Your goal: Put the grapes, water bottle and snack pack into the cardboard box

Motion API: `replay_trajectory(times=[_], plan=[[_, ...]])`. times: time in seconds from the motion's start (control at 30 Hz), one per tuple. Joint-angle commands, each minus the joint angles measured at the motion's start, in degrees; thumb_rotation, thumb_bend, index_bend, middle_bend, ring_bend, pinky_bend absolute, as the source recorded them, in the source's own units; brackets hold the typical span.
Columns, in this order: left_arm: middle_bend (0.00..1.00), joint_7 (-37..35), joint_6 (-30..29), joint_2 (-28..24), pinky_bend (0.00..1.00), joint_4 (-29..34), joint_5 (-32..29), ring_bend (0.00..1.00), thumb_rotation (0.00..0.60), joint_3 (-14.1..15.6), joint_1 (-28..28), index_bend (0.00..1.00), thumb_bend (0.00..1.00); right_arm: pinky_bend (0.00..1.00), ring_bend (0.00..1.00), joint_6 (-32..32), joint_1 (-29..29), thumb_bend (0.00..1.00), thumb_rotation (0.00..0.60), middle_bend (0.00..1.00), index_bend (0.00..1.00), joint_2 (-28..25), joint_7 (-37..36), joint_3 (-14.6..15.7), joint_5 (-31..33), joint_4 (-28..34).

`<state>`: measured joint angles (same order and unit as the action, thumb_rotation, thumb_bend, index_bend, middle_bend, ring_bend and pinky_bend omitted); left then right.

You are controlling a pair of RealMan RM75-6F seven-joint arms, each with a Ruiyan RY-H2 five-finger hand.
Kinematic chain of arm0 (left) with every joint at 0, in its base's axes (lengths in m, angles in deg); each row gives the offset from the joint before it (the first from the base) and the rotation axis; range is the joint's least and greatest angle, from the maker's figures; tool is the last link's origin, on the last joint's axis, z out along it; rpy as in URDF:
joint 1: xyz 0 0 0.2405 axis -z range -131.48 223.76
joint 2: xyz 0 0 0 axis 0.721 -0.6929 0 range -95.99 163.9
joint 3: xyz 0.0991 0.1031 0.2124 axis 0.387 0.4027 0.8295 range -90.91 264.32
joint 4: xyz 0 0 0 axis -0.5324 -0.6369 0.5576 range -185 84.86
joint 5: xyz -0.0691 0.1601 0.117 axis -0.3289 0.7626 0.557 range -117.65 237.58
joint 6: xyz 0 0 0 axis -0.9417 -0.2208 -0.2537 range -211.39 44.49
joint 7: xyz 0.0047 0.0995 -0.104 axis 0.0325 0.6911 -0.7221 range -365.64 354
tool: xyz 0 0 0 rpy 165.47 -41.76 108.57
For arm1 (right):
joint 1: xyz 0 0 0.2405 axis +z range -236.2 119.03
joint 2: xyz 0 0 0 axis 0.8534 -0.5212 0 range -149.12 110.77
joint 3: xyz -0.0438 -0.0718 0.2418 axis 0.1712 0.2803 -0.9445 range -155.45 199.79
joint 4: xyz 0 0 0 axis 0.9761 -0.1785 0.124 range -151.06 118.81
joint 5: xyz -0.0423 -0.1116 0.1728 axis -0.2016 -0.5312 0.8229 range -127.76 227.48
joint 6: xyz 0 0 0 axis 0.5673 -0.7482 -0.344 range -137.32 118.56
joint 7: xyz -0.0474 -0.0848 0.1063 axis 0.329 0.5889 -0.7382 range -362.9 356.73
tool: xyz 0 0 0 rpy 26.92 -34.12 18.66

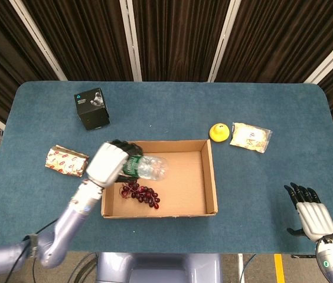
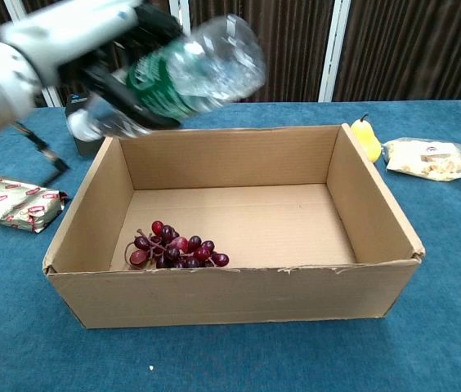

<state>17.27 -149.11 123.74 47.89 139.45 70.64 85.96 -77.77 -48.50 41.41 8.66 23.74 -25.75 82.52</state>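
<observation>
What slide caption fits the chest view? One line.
Left hand carries the water bottle above the cardboard box holding grapes.

Left hand [image 1: 108, 163] clenched aloft; right hand [image 1: 312, 212] seemingly spread.

Matt corrugated cardboard box [image 2: 230, 282], glossy clear plastic water bottle [image 2: 194, 69], napped blue cloth table [image 1: 273, 188].

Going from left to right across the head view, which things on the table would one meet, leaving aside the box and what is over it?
Red-patterned pack → black box → yellow pear → clear snack bag → right hand.
</observation>
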Motion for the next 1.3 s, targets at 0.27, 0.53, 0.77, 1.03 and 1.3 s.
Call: replay_trajectory(times=[0.27, 0.53, 0.77, 1.03, 1.3], plan=[[0.45, 5.55, 4.72, 13.0, 0.51, -11.1, -3.42, 0.45, 0.6, 3.99, 4.87, 0.48, 0.33, 0.0, 0.0, -0.62, -0.62, 0.0, 0.6, 0.0, 0.0, -0.49, -1.12, 0.18, -0.43, -0.29], [0.0, 1.71, 7.33, 8.84, 0.18, -5.93, -4.98, 0.0, 0.6, 6.08, 3.51, 0.0, 0.0, 0.0, 0.0, -0.24, -0.49, 0.0, 0.6, 0.0, 0.0, 0.13, -0.17, 0.17, -0.19, -0.57], [0.0, -1.85, 3.09, -1.01, 0.08, 3.84, 0.92, 0.0, 0.6, 7.88, 0.33, 0.0, 0.0, 0.0, 0.0, -0.76, -0.72, 0.0, 0.6, 0.0, 0.0, 0.38, 0.91, 0.3, -0.47, -0.22], [0.0, -8.69, -4.14, -17.13, 0.08, 14.0, 6.35, 0.0, 0.599, 11.76, -6.63, 0.0, 0.0, 0.0, 0.0, -0.61, -0.72, 0.0, 0.6, 0.0, 0.0, 1.19, 2.64, 0.6, -0.52, -0.14], [0.0, -19.14, -13.47, -28.42, 0.08, 4.85, 10.03, 0.0, 0.59, 18.42, -16.8, 0.0, 0.0, 0.0, 0.0, -1.27, -1.0, 0.0, 0.6, 0.0, 0.0, 1.7, 3.85, 0.43, -0.22, 0.07]])
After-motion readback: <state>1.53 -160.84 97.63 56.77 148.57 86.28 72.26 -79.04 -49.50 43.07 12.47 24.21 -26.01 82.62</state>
